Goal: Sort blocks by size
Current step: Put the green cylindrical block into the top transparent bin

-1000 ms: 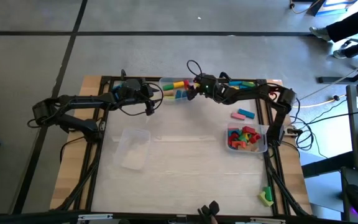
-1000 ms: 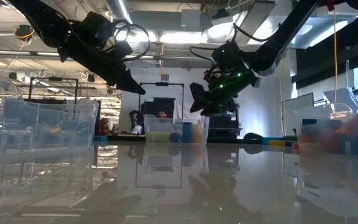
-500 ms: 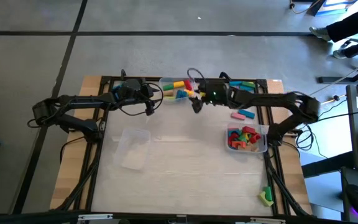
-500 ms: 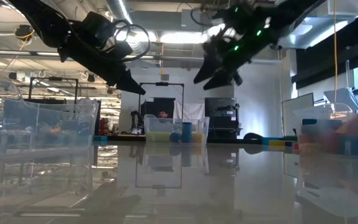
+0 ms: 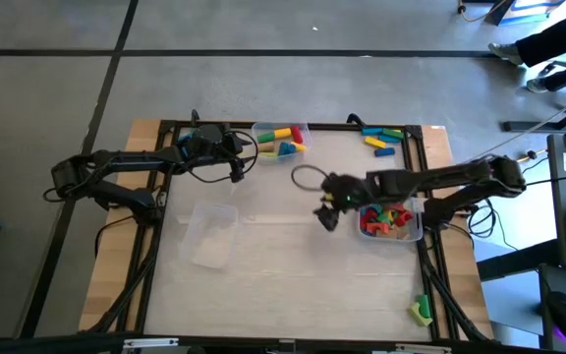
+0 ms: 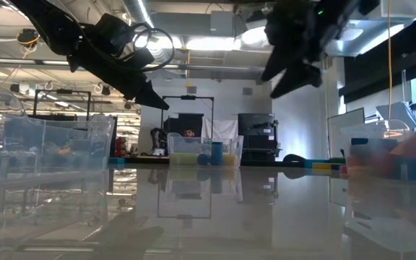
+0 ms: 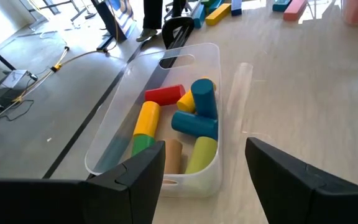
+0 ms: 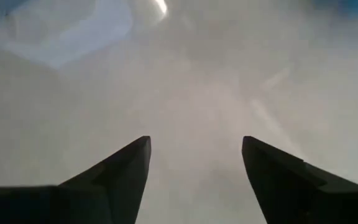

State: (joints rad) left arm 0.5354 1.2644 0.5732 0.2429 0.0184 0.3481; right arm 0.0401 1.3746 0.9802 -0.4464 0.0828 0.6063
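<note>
The blocks lie in three groups. Cylinders in red, yellow, blue and green fill a clear bin at the table's far edge. Mixed blocks fill a clear bin at the right. A few loose bars lie at the far right. My left gripper hangs open just left of the cylinder bin, pointing at it, with nothing between its fingers. My right gripper hangs open and empty above the bare table, just left of the mixed-block bin.
An empty clear bin lies on the table's left half. A green and yellow block sits on the white table top at the near right. The dark frame rails run along the table's left and right sides.
My right gripper has swung from the cylinder bin at the far edge toward the near edge and upward, ending beside the mixed-block bin, and has tipped more steeply down. My left arm has kept still.
</note>
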